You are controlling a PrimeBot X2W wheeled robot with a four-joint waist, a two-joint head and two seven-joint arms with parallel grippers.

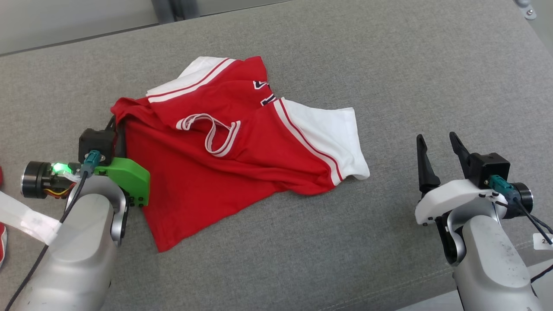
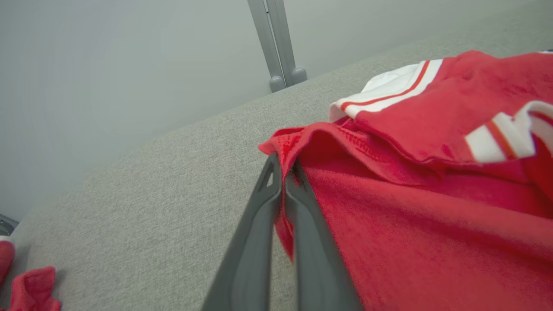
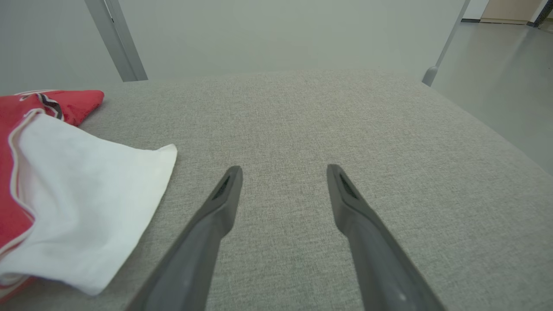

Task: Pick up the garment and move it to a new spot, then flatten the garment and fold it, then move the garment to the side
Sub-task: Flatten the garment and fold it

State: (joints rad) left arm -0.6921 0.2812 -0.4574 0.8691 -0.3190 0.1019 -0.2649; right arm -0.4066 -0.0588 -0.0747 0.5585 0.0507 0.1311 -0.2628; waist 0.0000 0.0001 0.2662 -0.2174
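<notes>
The garment (image 1: 224, 160) is a red shirt with white sleeves and striped trim, lying rumpled on the grey padded table (image 1: 389, 77). My left gripper (image 2: 283, 166) is shut on the garment's (image 2: 432, 224) red left edge, with a fold of cloth pinched between the fingers (image 2: 259, 216). In the head view that gripper sits at the shirt's left side, its fingers partly showing beyond the green mount (image 1: 125, 175). My right gripper (image 1: 436, 144) stands open over bare table, to the right of the white sleeve (image 3: 82, 194), apart from it. Nothing lies between the right gripper's (image 3: 283, 170) fingers.
More red cloth (image 2: 30, 285) lies at the table's left edge. A grey metal post (image 2: 276, 43) stands behind the table's far edge. The table's right side ends near a slim leg (image 3: 432, 73), with floor beyond.
</notes>
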